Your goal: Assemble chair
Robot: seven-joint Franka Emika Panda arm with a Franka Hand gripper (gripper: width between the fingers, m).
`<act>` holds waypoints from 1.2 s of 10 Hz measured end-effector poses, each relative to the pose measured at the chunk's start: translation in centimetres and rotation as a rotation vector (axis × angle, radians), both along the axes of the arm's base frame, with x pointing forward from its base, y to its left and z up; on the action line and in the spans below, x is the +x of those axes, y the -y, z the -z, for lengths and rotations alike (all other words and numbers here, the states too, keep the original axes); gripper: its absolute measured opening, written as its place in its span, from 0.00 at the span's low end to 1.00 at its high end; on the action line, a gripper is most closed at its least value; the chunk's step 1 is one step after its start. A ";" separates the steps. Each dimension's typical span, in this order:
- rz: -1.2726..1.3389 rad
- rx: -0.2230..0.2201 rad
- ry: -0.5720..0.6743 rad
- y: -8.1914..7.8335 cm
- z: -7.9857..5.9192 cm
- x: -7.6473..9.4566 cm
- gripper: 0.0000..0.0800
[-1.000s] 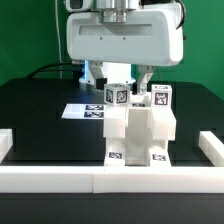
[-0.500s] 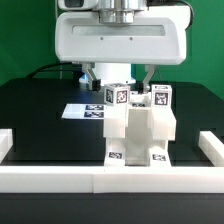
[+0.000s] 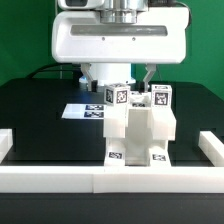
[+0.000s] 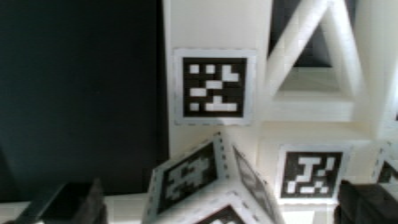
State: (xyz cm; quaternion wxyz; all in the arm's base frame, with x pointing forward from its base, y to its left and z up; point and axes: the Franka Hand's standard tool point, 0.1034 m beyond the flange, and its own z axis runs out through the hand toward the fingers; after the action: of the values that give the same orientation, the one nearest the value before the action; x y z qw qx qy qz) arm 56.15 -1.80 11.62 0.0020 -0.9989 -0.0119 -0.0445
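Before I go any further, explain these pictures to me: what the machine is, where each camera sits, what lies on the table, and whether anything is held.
The big white body at the top of the exterior view is a robot arm; its end effector hangs open above the table and holds nothing. Below it stands the chair, a cluster of white blocky parts bearing black-and-white square tags, against a long white border wall. A flat marker board lies on the black table. The other picture comes from a camera on the wrist, looking closely at the tagged chair parts.
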 end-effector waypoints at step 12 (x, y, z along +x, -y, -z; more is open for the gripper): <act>0.001 -0.012 -0.003 0.4 0.0 0.0 0.36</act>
State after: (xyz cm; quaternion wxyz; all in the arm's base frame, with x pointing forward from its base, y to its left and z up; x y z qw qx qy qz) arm 56.11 -2.21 11.61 -0.0042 -0.9990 -0.0115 -0.0429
